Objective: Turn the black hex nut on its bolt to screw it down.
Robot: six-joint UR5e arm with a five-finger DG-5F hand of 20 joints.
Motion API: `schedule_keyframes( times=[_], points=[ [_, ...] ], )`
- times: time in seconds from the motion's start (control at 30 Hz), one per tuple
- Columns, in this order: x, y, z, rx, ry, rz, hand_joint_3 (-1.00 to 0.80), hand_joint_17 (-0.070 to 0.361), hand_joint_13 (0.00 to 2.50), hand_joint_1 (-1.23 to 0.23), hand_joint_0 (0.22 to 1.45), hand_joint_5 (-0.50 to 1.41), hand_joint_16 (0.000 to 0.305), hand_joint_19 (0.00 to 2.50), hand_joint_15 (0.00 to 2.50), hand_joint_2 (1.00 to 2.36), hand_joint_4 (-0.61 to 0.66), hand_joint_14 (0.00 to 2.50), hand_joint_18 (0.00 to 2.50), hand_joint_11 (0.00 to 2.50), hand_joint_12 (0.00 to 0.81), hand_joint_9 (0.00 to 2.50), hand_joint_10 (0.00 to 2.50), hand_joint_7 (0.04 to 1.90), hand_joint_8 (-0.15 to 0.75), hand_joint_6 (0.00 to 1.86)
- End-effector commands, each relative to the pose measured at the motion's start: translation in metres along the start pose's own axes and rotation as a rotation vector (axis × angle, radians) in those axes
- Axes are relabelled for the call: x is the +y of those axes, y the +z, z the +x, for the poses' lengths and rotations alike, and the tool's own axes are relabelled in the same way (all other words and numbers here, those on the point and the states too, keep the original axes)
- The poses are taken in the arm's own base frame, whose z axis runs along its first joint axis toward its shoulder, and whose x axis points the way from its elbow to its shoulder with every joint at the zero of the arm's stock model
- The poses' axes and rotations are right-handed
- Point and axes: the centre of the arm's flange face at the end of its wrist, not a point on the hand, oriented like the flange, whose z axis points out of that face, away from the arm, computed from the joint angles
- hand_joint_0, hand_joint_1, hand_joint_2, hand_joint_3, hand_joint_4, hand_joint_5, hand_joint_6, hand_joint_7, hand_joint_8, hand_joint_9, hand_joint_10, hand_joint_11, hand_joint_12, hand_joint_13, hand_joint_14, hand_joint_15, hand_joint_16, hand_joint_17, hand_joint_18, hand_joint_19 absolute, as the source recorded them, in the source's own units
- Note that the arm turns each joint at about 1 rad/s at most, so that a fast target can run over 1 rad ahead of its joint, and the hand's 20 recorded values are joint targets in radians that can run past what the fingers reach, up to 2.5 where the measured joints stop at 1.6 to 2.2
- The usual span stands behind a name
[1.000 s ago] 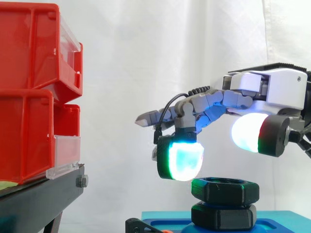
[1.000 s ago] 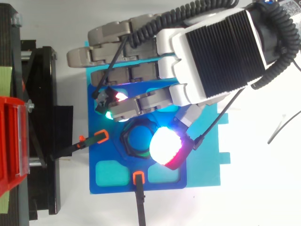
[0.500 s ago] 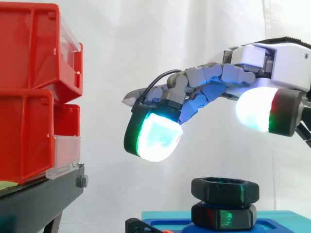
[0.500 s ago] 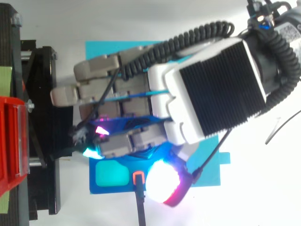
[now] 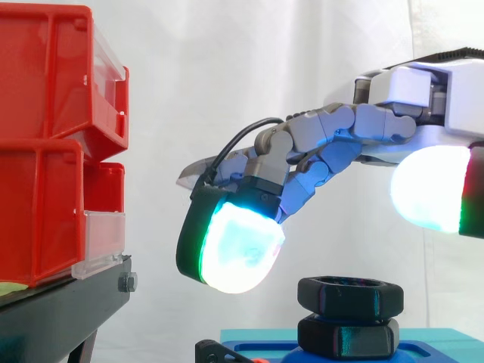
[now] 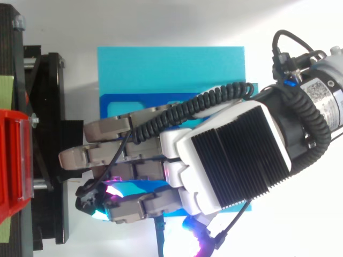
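Note:
The black hex nut [image 5: 349, 296] sits on its bolt above a second black hex piece [image 5: 348, 336], both standing on the blue plate [image 5: 431, 342]. My hand [image 5: 355, 128] hovers above and to the left of the nut, apart from it, with its fingers relaxed and holding nothing. One glowing white-green fingertip pad [image 5: 231, 246] hangs left of the nut, a little above it. The thumb's white pad [image 5: 432, 189] floats to the upper right. From above, the hand [image 6: 225, 160] covers the nut and the near half of the blue plate [image 6: 171, 69].
Stacked red bins [image 5: 45, 136] stand on a black stand [image 5: 60, 310] at the left; from above the bin [image 6: 13, 155] and stand [image 6: 48, 107] lie along the left edge. A black clamp [image 5: 215, 352] sits at the plate's left edge.
The hand has swung toward the side camera, down the top view. Its fingers have spread away from the nut, which stays on the bolt.

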Motion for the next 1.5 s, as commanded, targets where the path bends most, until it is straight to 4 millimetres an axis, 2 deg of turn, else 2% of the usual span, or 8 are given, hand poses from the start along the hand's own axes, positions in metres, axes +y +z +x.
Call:
schedule_keyframes(
  times=[0.0,0.17,0.53,1.03,1.47],
  points=[
    [0.002,0.001,0.001,0.007,0.004,0.001,-0.5,0.107,0.32,-0.18,0.52,-0.09,0.047,0.3,0.0,1.0,0.18,0.0,0.35,0.0,0.347,0.74,0.0,0.94,0.258,0.5],
    [0.003,0.001,0.001,0.014,0.006,0.0,-0.5,0.107,0.32,-0.18,0.52,-0.08,0.048,0.3,0.0,1.0,0.12,0.0,0.34,0.0,0.347,0.73,0.0,1.06,0.269,0.5],
    [0.004,-0.002,0.003,0.036,0.012,-0.002,-0.5,0.107,0.32,-0.19,0.52,-0.06,0.047,0.3,0.0,1.0,0.06,0.0,0.34,0.0,0.348,0.73,0.0,1.19,0.268,0.5],
    [-0.013,-0.013,0.005,0.038,0.009,0.024,-0.5,0.106,0.32,-0.19,0.53,-0.04,0.047,0.3,0.0,1.0,0.04,0.0,0.34,0.0,0.345,0.76,0.0,1.38,0.269,0.5],
    [-0.035,-0.028,0.005,0.028,0.002,0.054,-0.5,0.105,0.32,-0.2,0.53,-0.04,0.047,0.29,0.0,1.0,0.05,0.0,0.34,0.0,0.345,0.76,0.0,1.4,0.268,0.5]
  ],
)
